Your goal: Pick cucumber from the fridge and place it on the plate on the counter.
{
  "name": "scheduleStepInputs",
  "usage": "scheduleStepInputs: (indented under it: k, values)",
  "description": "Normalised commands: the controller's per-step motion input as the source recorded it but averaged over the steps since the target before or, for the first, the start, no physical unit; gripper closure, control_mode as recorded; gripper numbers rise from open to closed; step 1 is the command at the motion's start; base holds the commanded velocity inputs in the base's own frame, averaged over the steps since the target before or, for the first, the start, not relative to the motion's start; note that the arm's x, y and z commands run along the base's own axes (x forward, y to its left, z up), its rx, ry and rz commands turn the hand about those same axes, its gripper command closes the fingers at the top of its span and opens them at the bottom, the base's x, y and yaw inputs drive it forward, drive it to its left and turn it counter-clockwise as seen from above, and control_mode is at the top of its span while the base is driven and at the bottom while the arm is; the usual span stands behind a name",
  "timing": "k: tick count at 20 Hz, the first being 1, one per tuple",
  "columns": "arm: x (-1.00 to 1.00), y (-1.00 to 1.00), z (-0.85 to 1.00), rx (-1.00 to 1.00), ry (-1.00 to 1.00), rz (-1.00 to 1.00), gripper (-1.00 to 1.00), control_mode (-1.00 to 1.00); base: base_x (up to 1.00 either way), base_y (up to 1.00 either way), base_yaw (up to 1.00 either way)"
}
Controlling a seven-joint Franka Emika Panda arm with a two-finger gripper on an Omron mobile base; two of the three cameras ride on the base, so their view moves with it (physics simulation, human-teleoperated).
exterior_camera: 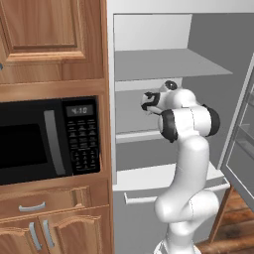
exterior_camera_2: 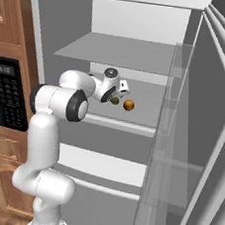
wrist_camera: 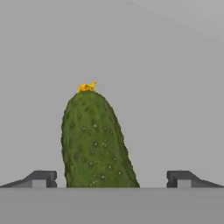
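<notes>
- Dark green, bumpy cucumber (wrist_camera: pixel 95 142) with a yellow tip lies on a grey shelf of the pale fridge (exterior_camera_2: pixel 137 52).
- Two-finger gripper (wrist_camera: pixel 111 179) stands wide apart, fingertips on either side of it, untouching.

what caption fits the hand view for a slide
Open gripper straddling the dark green cucumber on a grey fridge shelf.
</notes>
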Motion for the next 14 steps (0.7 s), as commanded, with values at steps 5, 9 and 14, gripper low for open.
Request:
scheduleStepInputs:
  k: [5,9,14]
  values:
    - [0.00,0.00,-0.10,0.01,0.11,0.00,1.00,-1.00,0.00,0.00,0.00]
    - [0.00,0.03,-0.17,0.01,0.09,0.01,1.00,-1.00,0.00,0.00,0.00]
    - [0.00,0.15,-0.18,0.01,0.06,0.00,1.00,-1.00,0.00,0.00,0.00]
